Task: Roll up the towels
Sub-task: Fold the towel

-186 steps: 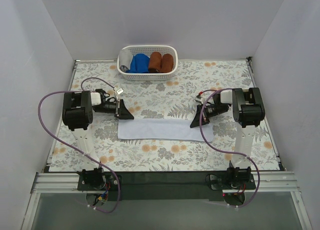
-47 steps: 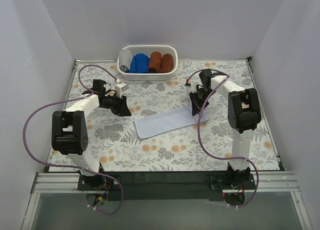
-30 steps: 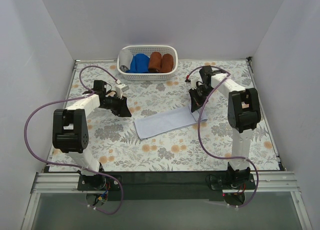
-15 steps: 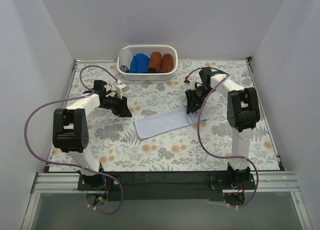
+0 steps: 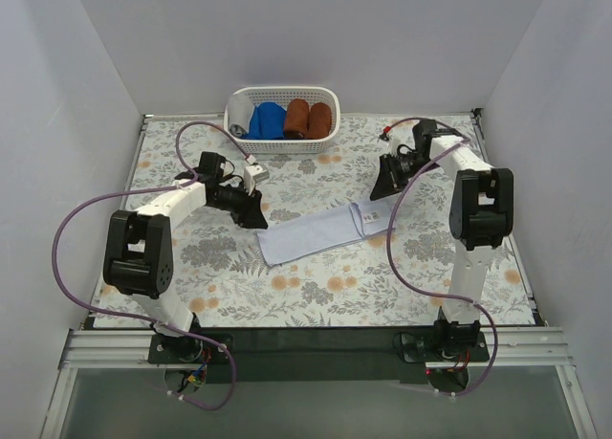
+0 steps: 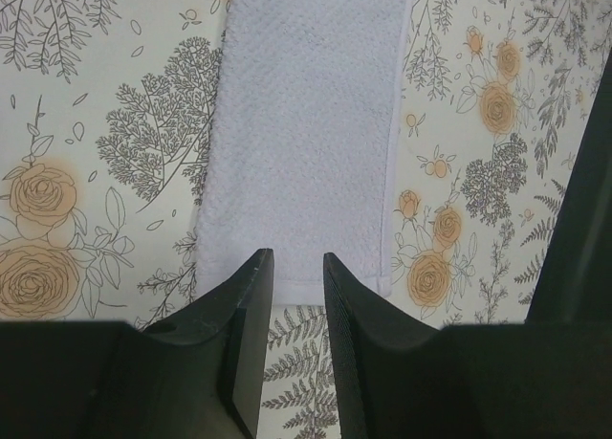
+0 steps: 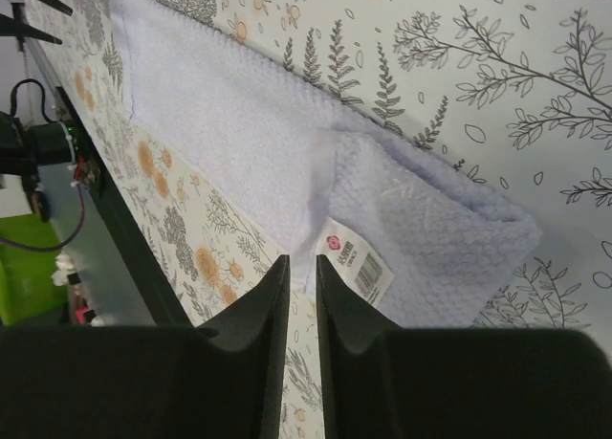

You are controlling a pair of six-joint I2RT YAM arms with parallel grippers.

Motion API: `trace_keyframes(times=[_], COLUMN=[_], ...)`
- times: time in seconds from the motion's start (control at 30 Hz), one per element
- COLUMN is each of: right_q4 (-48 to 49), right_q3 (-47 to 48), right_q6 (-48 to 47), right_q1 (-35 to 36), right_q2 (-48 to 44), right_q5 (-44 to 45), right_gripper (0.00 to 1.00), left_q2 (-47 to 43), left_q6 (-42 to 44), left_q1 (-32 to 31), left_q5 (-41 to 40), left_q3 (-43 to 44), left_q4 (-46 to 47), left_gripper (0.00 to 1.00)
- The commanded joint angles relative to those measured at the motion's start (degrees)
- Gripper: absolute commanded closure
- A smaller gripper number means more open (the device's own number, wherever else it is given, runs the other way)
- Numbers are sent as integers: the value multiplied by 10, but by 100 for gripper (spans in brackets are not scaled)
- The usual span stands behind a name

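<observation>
A pale blue-lavender towel (image 5: pixel 316 233) lies as a long narrow strip across the middle of the floral table. Its right end (image 5: pixel 368 217) is folded back over itself, and a white label (image 7: pixel 356 262) shows there. My left gripper (image 5: pixel 258 219) hovers just off the towel's left end (image 6: pixel 306 123), open a little with only table between its fingers. My right gripper (image 5: pixel 380 192) hangs above and behind the folded end (image 7: pixel 440 229), its jaws a narrow slit apart and holding nothing. A grey cloth (image 5: pixel 238 112) sits in the basket's left end.
The white basket (image 5: pixel 282 144) stands at the back centre with a bright blue roll (image 5: pixel 268 120) and rust-brown rolls (image 5: pixel 308 119) inside. White walls close in the table on the left, right and back. Purple cables loop from both arms.
The right gripper let go of the towel's right end, now folded over, and drew back to the upper right. The left gripper rose a little beside the towel's left end.
</observation>
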Motion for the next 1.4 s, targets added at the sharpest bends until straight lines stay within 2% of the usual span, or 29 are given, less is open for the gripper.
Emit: trace_keyframes(times=[0.0, 0.1, 0.3, 0.4, 0.57, 0.63, 0.7, 0.83, 0.93, 1.07, 1.23, 1.37], right_q4=[-4, 4, 36, 40, 37, 36, 27, -16, -19, -20, -17, -12], right_q3=[8, -1, -55, -76, -126, -142, -153, -108, -68, -26, 32, 65], right_q6=[-25, -26, -26, -30, -36, -39, -49, -68, -75, -75, -60, -29], right_q1=[-9, -9, -16, -17, -16, -16, -14, -15, -16, -16, -16, -16], right_q2=[52, 94, 122, 106, 60, 30, 5, -57, -70, -33, 41, 70], right_q5=[-89, -109, -63, -51, -32, -25, -11, 4, 53, 113, 133, 124], right_gripper=[80, 80, 80, 79, 78, 76, 74, 69, 66, 66, 66, 68], left_q2=[-6, -2, 11, 20, 44, 40, 41, 63, 88, 132, 180, 194], left_q6=[12, 24, 49, 45, 42, 67, 67, 23, 19, 36, 80, 86], left_q1=[-6, -6, -27, -48, -85, -103, -135, -149, -149, -146, -127, -115], left_q5=[3, -3, -11, -33, 2, -21, -90, -154, -188, -257, -337, -303], left_q3=[13, 13, 7, 7, 19, 11, -1, -8, 13, 78, 180, 236], left_q4=[3, -7, -32, -31, -77, -90, -88, -77, -73, -76, -40, -38], left_gripper=[74, 74, 74, 73, 76, 80, 83, 86, 87, 84, 76, 68])
